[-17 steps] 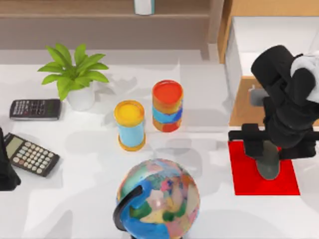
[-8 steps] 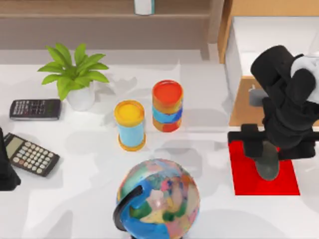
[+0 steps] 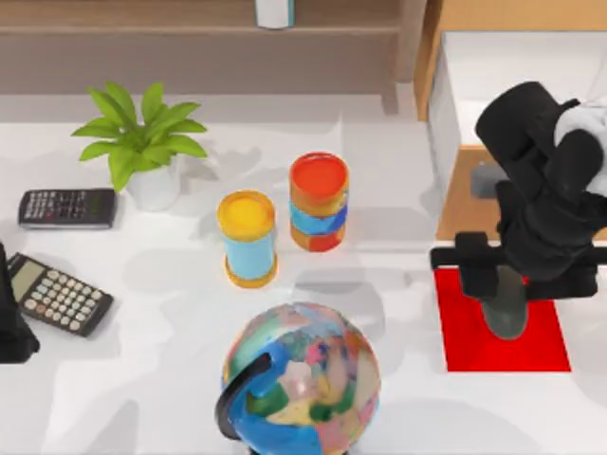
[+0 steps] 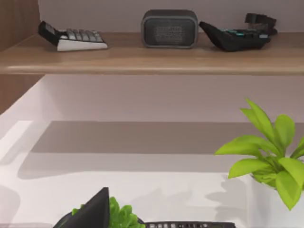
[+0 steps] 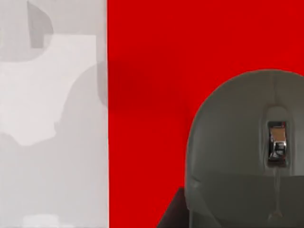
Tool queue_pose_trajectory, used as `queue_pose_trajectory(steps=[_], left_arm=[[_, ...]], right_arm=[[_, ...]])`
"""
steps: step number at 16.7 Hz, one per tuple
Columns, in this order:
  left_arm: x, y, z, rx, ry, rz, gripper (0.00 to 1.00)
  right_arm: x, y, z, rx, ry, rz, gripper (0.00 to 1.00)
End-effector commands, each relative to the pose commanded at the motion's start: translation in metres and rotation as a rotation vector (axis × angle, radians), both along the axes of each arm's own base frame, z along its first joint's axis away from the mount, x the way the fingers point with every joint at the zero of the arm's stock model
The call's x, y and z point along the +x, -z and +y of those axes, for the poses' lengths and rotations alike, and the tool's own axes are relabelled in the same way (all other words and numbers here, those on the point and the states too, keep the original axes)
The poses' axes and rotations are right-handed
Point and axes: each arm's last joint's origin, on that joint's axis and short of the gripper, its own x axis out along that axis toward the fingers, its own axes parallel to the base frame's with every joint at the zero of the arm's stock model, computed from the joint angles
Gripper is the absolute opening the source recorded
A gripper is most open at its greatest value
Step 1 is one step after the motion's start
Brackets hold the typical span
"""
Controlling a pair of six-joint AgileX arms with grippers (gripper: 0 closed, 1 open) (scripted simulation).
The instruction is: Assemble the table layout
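Observation:
The white table (image 3: 171, 379) carries a red mat (image 3: 465, 332) at its right side. A grey computer mouse (image 3: 507, 318) is held over that mat, also seen close up as the mouse (image 5: 247, 152) over the red mat (image 5: 147, 71). My right gripper (image 3: 520, 282) holds the mouse, with its fingers closed on it. One dark fingertip (image 5: 171, 213) shows beside the mouse. My left arm (image 3: 9, 318) is parked at the table's left edge.
A potted plant (image 3: 142, 142), two calculators (image 3: 66, 207) (image 3: 57, 294), a yellow-topped cylinder (image 3: 248, 237), a red-topped cylinder (image 3: 319, 201) and a globe (image 3: 302, 379) stand on the table. A wooden cabinet (image 3: 455, 199) sits behind the mat. A shelf (image 4: 152, 57) holds small devices.
My right gripper has shifted slightly left and away from the mat's front edge. The mouse has moved with the gripper.

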Motion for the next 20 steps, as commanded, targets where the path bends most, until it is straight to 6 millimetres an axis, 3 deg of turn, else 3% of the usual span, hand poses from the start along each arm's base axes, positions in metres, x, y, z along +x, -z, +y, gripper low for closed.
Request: queue_pose_trajectory(steps=[10,16,20], left_arm=[[0.000,0.000,0.000,0.000,0.000,0.000,1.00],[0.000,0.000,0.000,0.000,0.000,0.000,1.00],[0.000,0.000,0.000,0.000,0.000,0.000,1.00]], right_arm=[[0.006,0.000,-0.001,0.008,0.013,-0.023,0.00],[0.008,0.021,-0.007,-0.020,0.037,0.030,0.00],[0.008,0.022,-0.008,-0.022,0.038,0.034,0.00]])
